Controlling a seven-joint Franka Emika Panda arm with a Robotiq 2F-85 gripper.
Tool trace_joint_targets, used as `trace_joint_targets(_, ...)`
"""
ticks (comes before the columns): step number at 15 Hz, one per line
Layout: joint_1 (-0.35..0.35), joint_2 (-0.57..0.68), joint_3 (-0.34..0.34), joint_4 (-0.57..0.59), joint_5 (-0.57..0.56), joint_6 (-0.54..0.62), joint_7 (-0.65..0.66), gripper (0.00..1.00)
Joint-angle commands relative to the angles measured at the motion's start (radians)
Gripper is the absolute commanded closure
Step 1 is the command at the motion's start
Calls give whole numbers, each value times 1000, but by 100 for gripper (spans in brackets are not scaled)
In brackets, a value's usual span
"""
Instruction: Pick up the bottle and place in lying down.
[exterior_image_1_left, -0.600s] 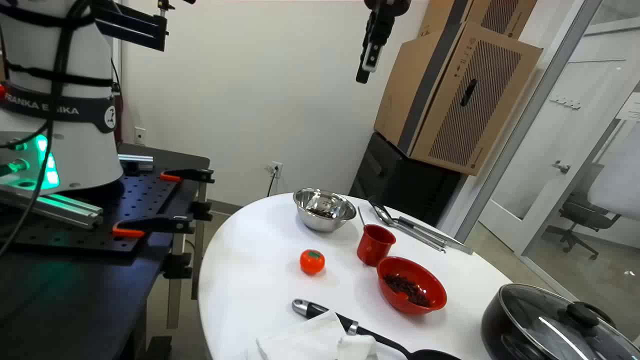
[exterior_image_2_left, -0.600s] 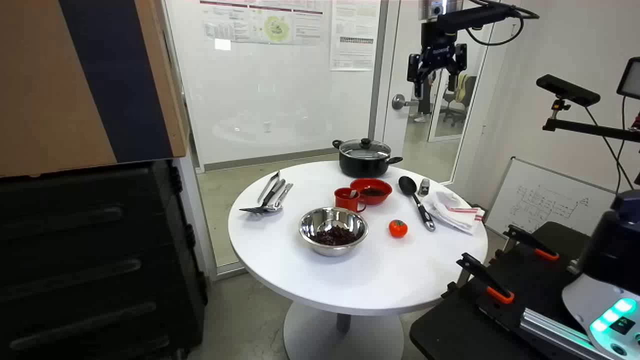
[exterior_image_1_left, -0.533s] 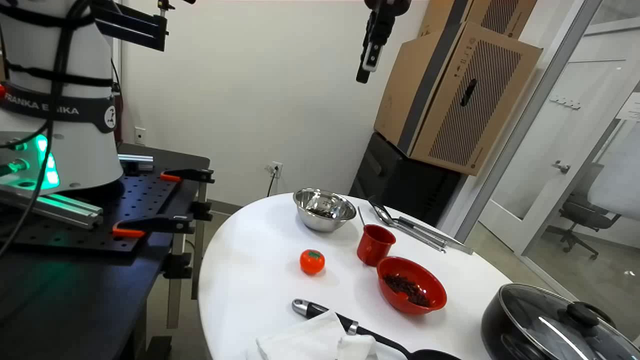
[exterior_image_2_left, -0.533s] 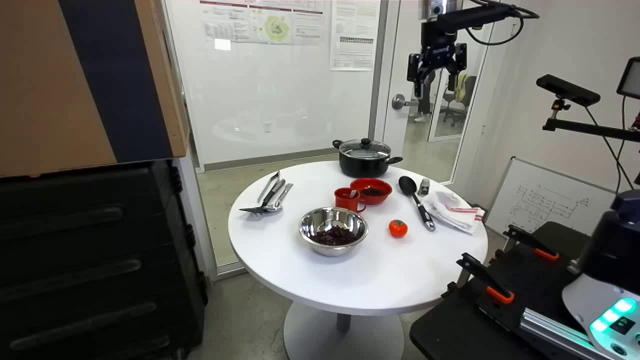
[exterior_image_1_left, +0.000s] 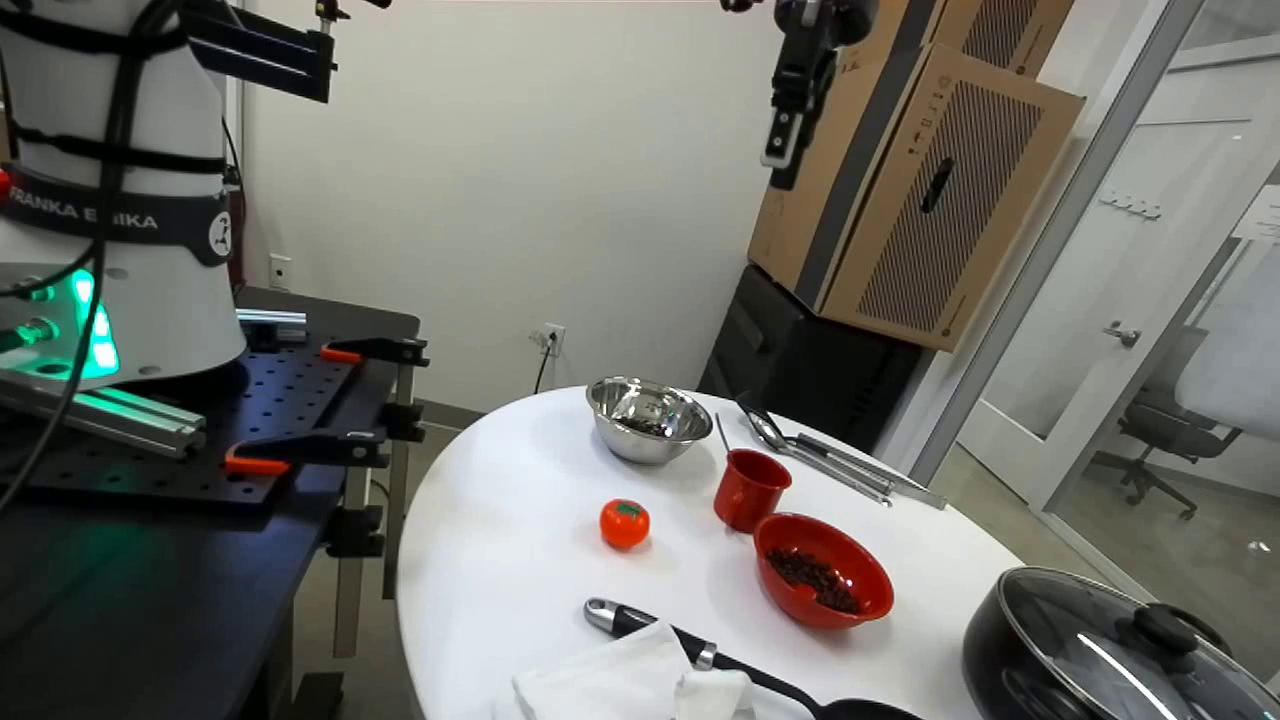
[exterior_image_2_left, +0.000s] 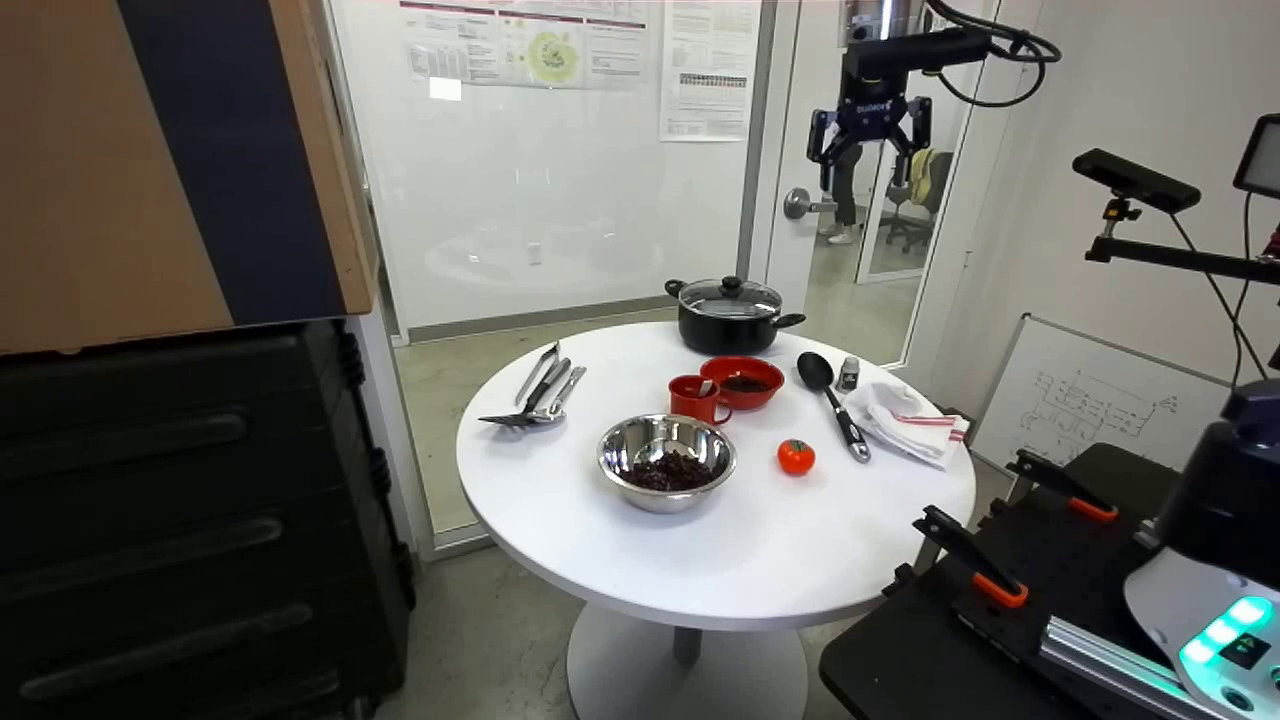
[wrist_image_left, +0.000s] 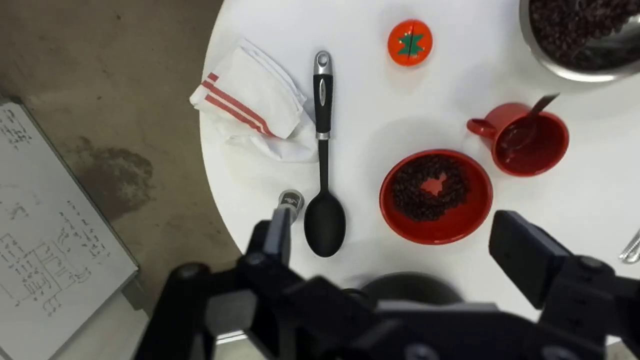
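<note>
High above the round white table (exterior_image_2_left: 780, 545), the gripper (exterior_image_2_left: 865, 172) hangs with its jaws spread wide and nothing between them. In an exterior view, the small bottle (exterior_image_2_left: 848, 374) stands upright near the table's far right edge, just beside the head of the black spoon (exterior_image_2_left: 847, 425). The white towel (exterior_image_2_left: 905, 425) lies at the right edge, the lidded pot (exterior_image_2_left: 730, 328) sits by the far edge, and utensils (exterior_image_2_left: 545, 388) lie near the left edge.

In an exterior view, bottle (exterior_image_2_left: 848, 374) right of spoon head (exterior_image_2_left: 815, 370), behind towel (exterior_image_2_left: 905, 425), pot (exterior_image_2_left: 730, 330) behind 2 bowls (exterior_image_2_left: 665, 501)
</note>
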Motion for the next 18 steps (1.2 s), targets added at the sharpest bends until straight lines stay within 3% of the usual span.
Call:
trace_joint_targets(1, -26, 153, -52, 99, -27, 103, 147, 0)
trace_joint_targets(5, -33, 269, -128, 133, -113, 262, 341, 0)
trace_joint_targets(8, -17, 331, -199, 143, -256, 347, 526, 0)
trace_joint_targets(10, 9, 356, -245, 166, -411, 307, 659, 0)
trace_joint_targets(11, 27, 355, -249, 186, -455, 232, 674, 0)
trace_joint_targets(12, 0, 337, -240, 135, -369, 309, 591, 0)
trace_joint_targets(16, 19, 347, -245, 168, -425, 252, 643, 0)
trace_joint_targets(18, 23, 327, -247, 133, -423, 306, 726, 0)
